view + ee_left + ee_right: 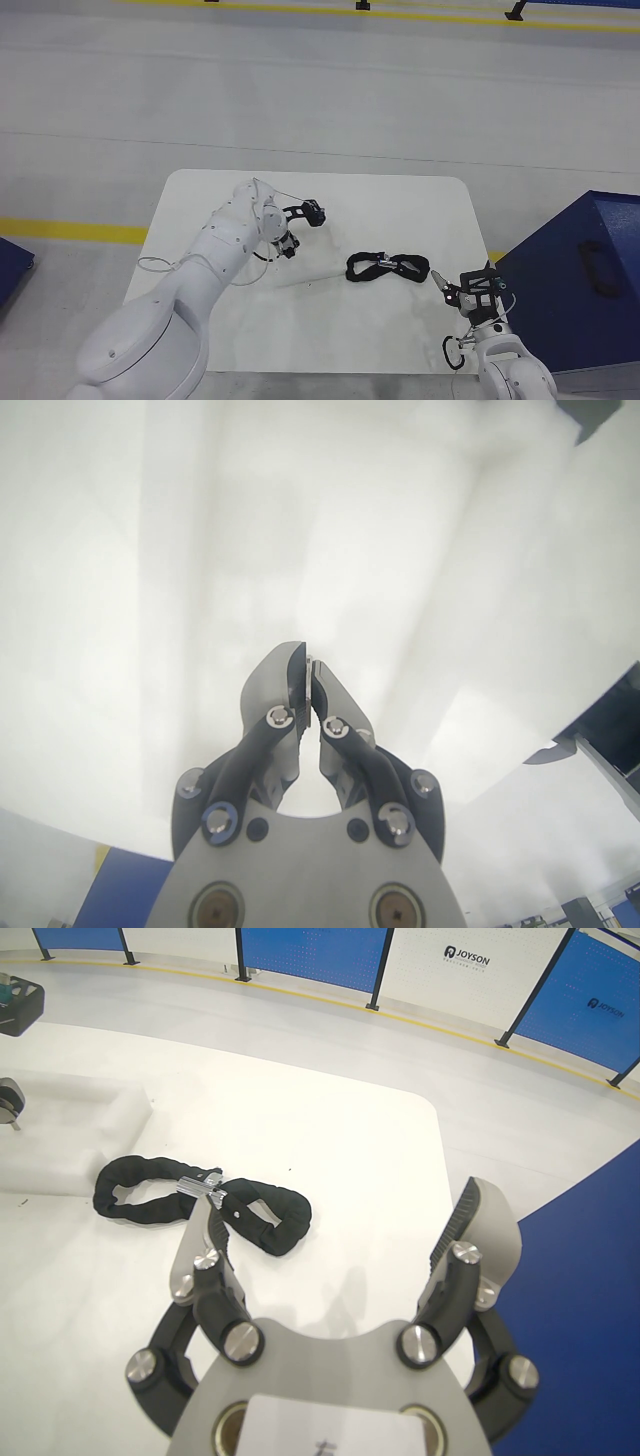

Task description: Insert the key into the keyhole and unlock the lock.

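Right pincer (pixel 339 1192) wide open, chain lock (pixel 280 1223) just beyond one fingertip.
Left pincer (pixel 307 656) over tabletop (pixel 400 330), pinching thin key (pixel 310 661) betw. pads.

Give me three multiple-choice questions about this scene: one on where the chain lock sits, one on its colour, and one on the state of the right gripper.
1. Where does the chain lock lie?
A. on the floor
B. on the white table
C. in the blue bin

2. What colour is its fabric cover?
A. black
B. red
C. yellow

3. How is the right gripper?
A. shut on the chain
B. shut on nothing
C. open

Answers:
1 B, it rests on the tabletop in a figure-eight.
2 A, the cover is black all along both loops.
3 C, its fingers stand wide apart with nothing between them.
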Robot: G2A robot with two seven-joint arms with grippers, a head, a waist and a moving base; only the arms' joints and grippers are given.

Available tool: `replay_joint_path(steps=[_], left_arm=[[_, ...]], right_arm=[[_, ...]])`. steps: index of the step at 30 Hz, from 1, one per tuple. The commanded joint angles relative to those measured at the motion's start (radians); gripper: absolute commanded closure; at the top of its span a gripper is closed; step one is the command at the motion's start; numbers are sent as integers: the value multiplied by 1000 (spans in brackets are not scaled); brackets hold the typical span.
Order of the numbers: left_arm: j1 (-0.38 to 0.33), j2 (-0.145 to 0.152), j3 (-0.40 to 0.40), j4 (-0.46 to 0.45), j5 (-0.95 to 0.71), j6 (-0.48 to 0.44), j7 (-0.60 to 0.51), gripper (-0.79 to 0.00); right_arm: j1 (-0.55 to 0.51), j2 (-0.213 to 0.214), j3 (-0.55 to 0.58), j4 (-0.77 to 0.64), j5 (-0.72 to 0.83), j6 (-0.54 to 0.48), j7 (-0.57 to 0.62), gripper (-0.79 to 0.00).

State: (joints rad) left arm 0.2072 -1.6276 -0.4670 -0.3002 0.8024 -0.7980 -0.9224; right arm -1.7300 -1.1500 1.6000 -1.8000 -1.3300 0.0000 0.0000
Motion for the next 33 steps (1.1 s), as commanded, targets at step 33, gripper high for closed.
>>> replay_joint_path(steps=[33], left_arm=[[79, 262, -86, -338, -40, -198, 286, 0]], right_arm=[[0, 0, 0, 0, 0, 0, 0, -785]])
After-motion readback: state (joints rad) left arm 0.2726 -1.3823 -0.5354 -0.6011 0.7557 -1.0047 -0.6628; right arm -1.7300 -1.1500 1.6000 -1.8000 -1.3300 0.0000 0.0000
